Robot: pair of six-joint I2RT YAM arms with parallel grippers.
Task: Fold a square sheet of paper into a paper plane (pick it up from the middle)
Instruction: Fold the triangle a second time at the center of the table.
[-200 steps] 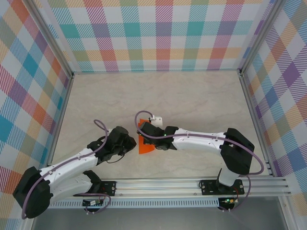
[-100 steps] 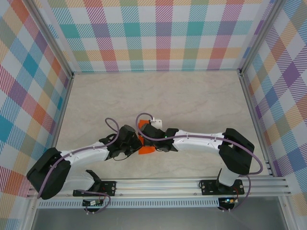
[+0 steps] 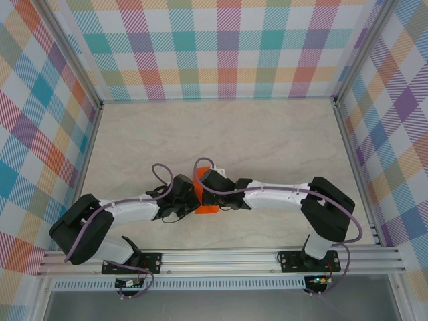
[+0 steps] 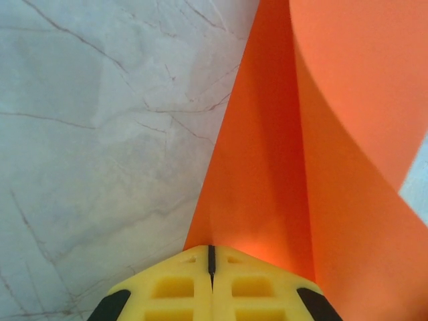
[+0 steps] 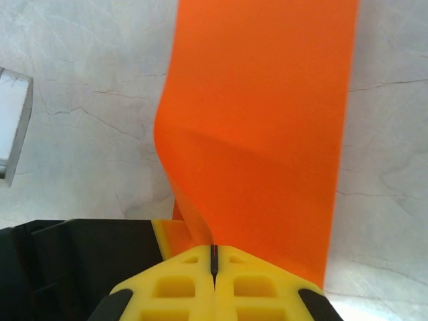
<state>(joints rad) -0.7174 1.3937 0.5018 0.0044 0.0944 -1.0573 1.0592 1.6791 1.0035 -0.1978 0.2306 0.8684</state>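
Curled (orange) square sheet of paper [image 5: 261, 134], clamped by left tool [image 4: 211, 259], right tool [image 5: 214, 257]

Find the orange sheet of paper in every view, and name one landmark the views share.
Top external: the orange sheet sits low centre on the marbled table.
Left wrist: it takes up the right half, rising from the left end effector.
Right wrist: centre, running from the top edge down to the right end effector.
Shared landmark: the marbled table under the sheet.

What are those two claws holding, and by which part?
The orange paper: the left claw pinches it at one edge, the right claw at a curled-up fold.
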